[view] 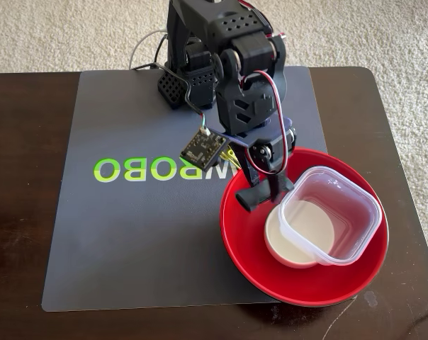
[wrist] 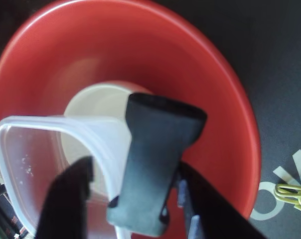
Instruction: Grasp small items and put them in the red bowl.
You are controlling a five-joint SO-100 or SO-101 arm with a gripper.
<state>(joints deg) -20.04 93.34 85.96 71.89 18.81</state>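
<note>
The red bowl (view: 306,273) sits at the mat's right edge. In it lie the small white bowl (view: 288,248) and the clear square tub (view: 341,219), which leans over the white bowl. My gripper (view: 265,190) hangs over the bowl's left inner side. In the wrist view the short black clip (wrist: 158,149) stands between the jaws of my gripper (wrist: 134,168). It touches the right finger (wrist: 210,209), and a gap shows between it and the left finger (wrist: 66,199). The yellow-green clip (wrist: 292,193) lies on the mat outside the bowl (wrist: 140,45), and partly shows under the arm (view: 229,157).
The grey mat (view: 129,234) with green lettering covers a dark wooden table (view: 23,177). The arm's base (view: 200,42) stands at the mat's far edge. Beige carpet lies beyond the table.
</note>
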